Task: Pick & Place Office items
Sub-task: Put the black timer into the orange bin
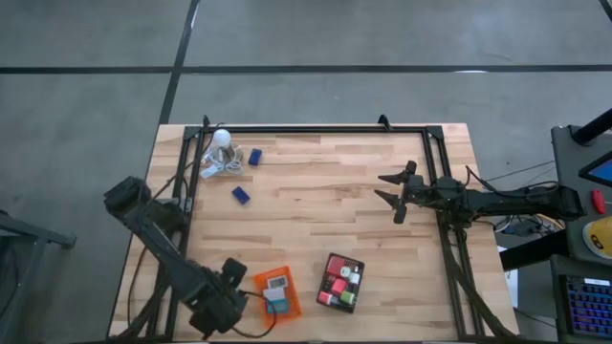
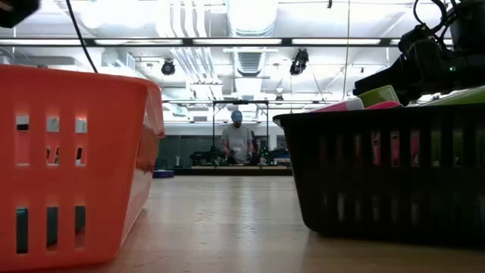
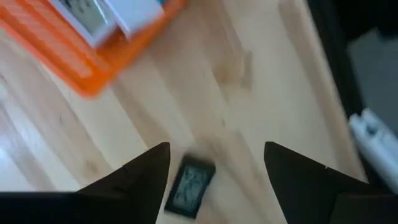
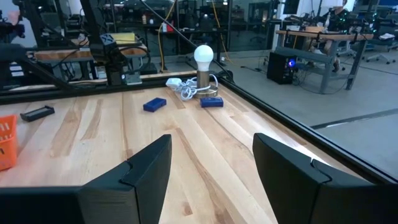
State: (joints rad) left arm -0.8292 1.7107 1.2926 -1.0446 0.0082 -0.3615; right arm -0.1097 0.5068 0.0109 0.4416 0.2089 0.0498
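My left gripper (image 1: 241,290) is open, low over the table's near left, just left of the orange tray (image 1: 277,293). In the left wrist view a small black rectangle with a grey window (image 3: 189,186) lies flat on the wood between the open fingers, touching neither. The orange tray (image 3: 74,53) holds white and teal pieces. The black tray (image 1: 341,282) holds red, pink, green and white pieces. Two dark blue blocks (image 1: 255,156) (image 1: 241,195) lie at the far left. My right gripper (image 1: 390,192) is open and empty over the table's right half.
A white light bulb on a base with a coiled white cord (image 1: 222,151) sits at the far left corner, beside the blue blocks (image 4: 155,104). A black frame (image 1: 316,128) runs around the table. Bare wood lies in the middle. A person (image 2: 237,140) stands far off in the room.
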